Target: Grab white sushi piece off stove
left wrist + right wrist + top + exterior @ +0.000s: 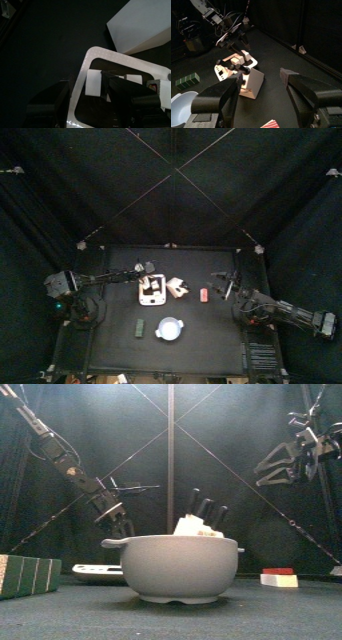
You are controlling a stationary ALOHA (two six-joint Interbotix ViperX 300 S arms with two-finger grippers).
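Bowl (181, 567) nearest front camera. Left gripper (148, 269) spread wide at stove's (155, 288) 12 o'clock; sushi (236, 62) knock-off risked if descent misaligned. Right gripper (261, 87) spread, parked.

Black curtains (80, 178) all round, small black table (120, 303)

- Left gripper (146, 269) is hanging w/ jaws wide open right over the stove (154, 288), crowding the approach from above.
- Pale bowl (170, 329) is sitting near the table's front, well apart from the stove.
- Red-white piece (205, 294) is lying btwn stove & right arm (274, 311), partly blocking that side.
- Green block (139, 328) is sitting front-left, beside the bowl.
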